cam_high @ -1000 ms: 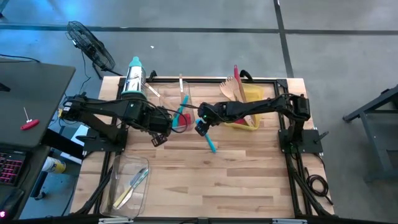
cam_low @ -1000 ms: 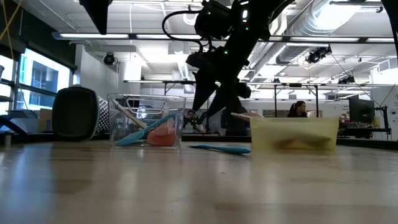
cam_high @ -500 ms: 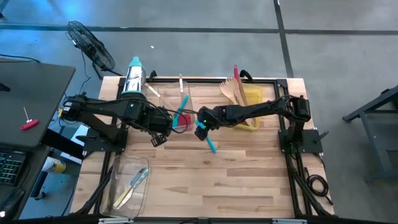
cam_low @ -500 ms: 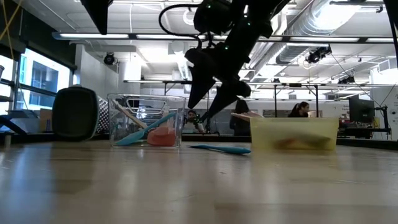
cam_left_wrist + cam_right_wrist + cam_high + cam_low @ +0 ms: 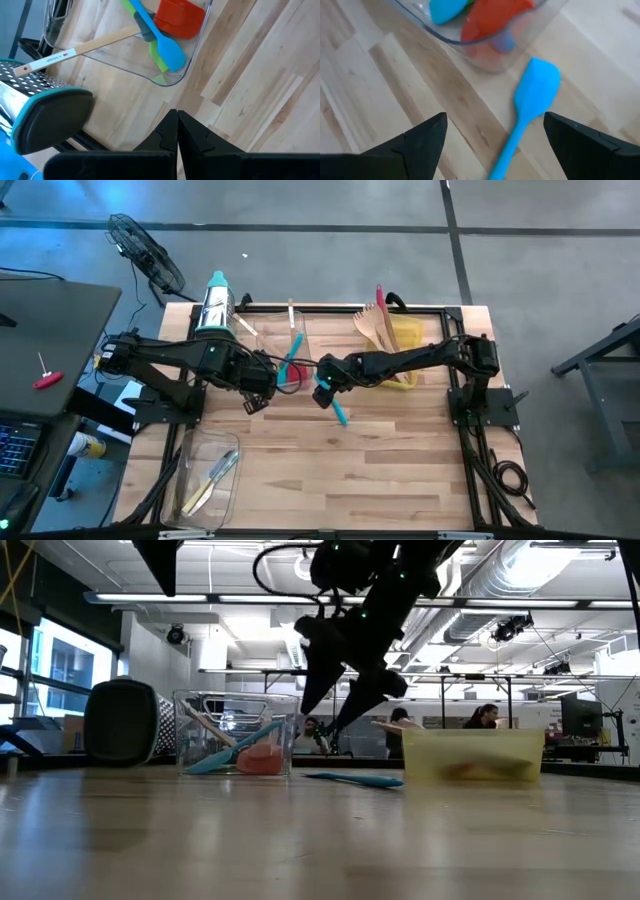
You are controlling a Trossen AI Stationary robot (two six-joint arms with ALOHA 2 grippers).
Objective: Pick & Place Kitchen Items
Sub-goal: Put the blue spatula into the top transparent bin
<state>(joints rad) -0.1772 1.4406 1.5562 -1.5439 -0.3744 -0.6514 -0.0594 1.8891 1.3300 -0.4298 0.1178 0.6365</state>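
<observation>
A blue spatula (image 5: 336, 408) lies flat on the wooden table (image 5: 400, 470), its head (image 5: 538, 84) pointing toward the clear bin (image 5: 283, 352). My right gripper (image 5: 322, 389) hovers open above the spatula's head end, one finger on each side in the right wrist view, touching nothing. In the low view its fingers (image 5: 312, 700) stand clear above the spatula (image 5: 356, 779). My left gripper (image 5: 252, 404) waits shut near the clear bin's near left corner, with nothing between its fingers (image 5: 177, 125). The clear bin (image 5: 165, 75) holds a blue, a red and a green spatula and a wooden-handled grey one.
A yellow bin (image 5: 398, 358) with wooden forks and spoons stands at the far right. Another clear bin (image 5: 208, 477) with slim knives sits at the near left. A steel grater with a teal top (image 5: 213, 305) lies at the far left. Bare tabletop stretches across the near right.
My right gripper has spread its fingers wider and shifted a little toward the table's near edge, staying above the blue spatula's head end. The spatula has stayed where it lay.
</observation>
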